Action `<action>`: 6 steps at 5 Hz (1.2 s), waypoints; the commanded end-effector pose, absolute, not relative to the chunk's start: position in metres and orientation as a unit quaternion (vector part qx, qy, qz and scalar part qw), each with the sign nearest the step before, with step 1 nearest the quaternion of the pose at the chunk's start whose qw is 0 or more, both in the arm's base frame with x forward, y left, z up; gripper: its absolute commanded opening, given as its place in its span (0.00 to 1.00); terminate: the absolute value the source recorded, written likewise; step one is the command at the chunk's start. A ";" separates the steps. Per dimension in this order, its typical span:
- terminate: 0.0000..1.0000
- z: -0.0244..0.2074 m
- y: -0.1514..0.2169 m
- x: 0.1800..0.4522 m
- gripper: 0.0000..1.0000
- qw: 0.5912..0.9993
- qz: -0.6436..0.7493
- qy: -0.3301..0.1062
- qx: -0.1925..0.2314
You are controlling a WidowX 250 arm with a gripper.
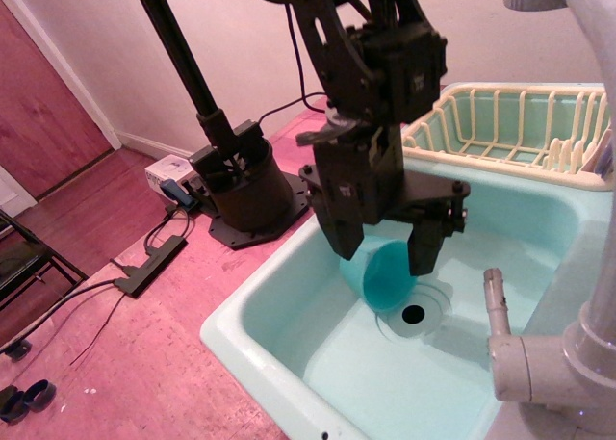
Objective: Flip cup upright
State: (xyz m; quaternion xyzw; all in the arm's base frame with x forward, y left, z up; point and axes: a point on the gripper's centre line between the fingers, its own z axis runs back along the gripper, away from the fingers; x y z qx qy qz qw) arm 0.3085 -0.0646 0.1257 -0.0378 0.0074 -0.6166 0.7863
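Down in the pale aqua sink basin (318, 353), the cup (388, 276) lies on its side, its open mouth turned toward you and a little downward, close beside the drain hole (413, 314). You can see the teal rim and part of the inner wall; the closed end and the small handle are hidden behind the black claw, so you cannot place the handle from this angle.

Your gripper (387, 252) hangs right over the cup with its jaws spread wide apart. One finger (347, 240) comes down at the cup's left shoulder and the other finger (423, 249) at its right edge, so the cup sits between them, low in the gap. Whether either finger actually touches the plastic is hard to judge here; both tips overlap the cup's outline, but that may only be the viewing angle. Nothing is clamped.

Behind the basin, at the far right corner, stands the cream dish rack (510, 127). Near you on the right rises the grey faucet pipe (539, 358). To the left, on the pink countertop (144, 344), sits the arm's round black base (245, 190).
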 end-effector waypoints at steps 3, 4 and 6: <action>0.00 0.124 -0.068 0.265 1.00 0.764 -0.640 0.049 -0.067; 0.00 0.113 -0.068 0.264 1.00 0.757 -0.646 0.060 -0.075; 0.00 0.106 -0.080 0.277 0.00 0.746 -0.657 0.083 -0.069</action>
